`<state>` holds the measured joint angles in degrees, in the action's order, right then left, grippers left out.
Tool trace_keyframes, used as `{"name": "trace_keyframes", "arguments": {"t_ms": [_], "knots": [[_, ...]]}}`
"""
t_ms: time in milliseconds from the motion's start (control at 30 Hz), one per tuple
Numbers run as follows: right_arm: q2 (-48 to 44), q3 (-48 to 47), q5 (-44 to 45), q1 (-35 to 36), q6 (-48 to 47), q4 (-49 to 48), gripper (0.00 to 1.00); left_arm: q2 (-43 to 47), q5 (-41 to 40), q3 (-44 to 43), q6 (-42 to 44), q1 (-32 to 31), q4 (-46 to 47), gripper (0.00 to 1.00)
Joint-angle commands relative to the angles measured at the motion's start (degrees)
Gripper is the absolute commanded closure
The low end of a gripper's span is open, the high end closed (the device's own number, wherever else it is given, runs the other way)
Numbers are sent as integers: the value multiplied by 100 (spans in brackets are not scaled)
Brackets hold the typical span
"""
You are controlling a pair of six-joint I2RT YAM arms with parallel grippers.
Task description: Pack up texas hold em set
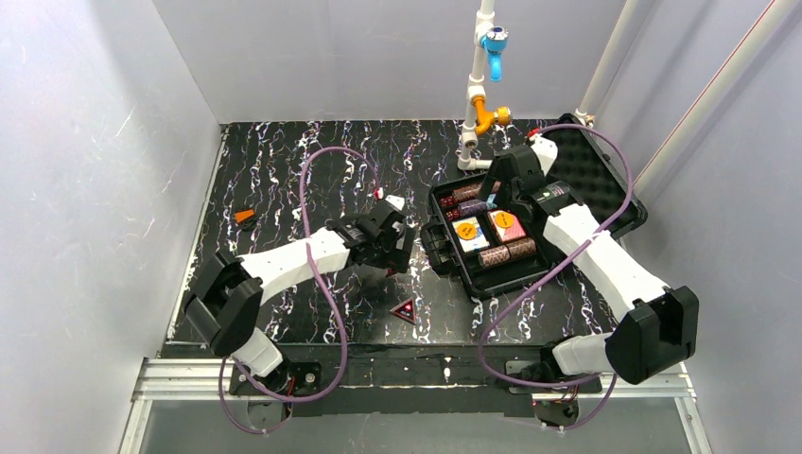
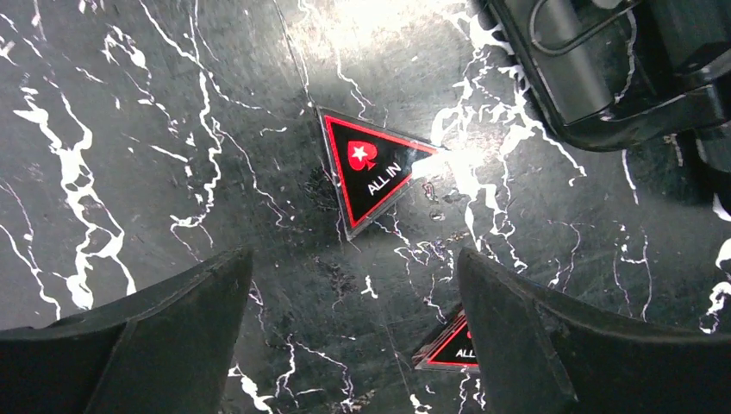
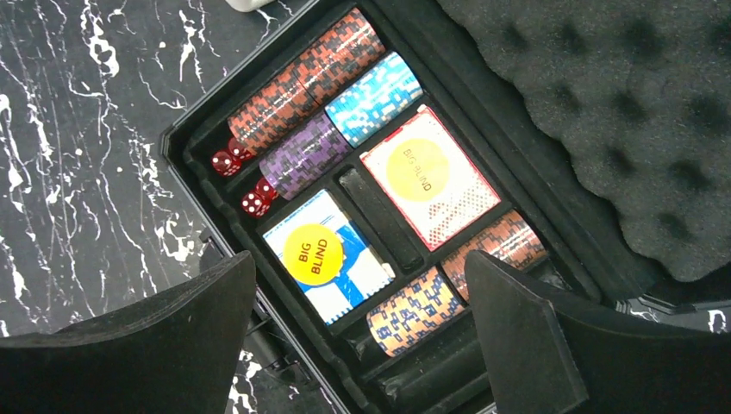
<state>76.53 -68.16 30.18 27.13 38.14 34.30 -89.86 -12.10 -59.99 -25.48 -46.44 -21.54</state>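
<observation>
The black case (image 1: 482, 284) lies open right of centre, its foam lid (image 3: 603, 103) tilted back. Inside are maroon (image 3: 302, 78), light blue (image 3: 372, 95), purple (image 3: 303, 153) and orange-blue (image 3: 418, 310) chip rolls, red dice (image 3: 228, 161), and a blue deck (image 3: 345, 276) and red deck (image 3: 448, 203), each with a "BIG BLIND" disc (image 3: 314, 254) on top. My right gripper (image 3: 358, 259) hovers open above the case (image 1: 493, 197). One "ALL IN" triangular marker (image 2: 371, 168) lies on the table ahead of my open left gripper (image 2: 353, 259). Another marker (image 2: 448, 345) is half hidden by the right finger.
A white pipe stand (image 1: 478, 95) with blue and orange fittings rises behind the case. A small orange and black piece (image 1: 245, 217) lies far left on the black marbled table (image 1: 284, 170). The case's handle (image 2: 586, 69) is close to the left gripper. White walls enclose three sides.
</observation>
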Motion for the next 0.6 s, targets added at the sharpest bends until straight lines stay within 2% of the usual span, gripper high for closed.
{"name": "trace_keyframes", "arguments": {"t_ms": [0,567], "knots": [[-54,-117,502,267,160,69,2,-525,-270,-418,-264,-183,33,14],[156,-4,325,372,7,-131,2,-1395,-461,-871,-720,-213,-132,15]]}}
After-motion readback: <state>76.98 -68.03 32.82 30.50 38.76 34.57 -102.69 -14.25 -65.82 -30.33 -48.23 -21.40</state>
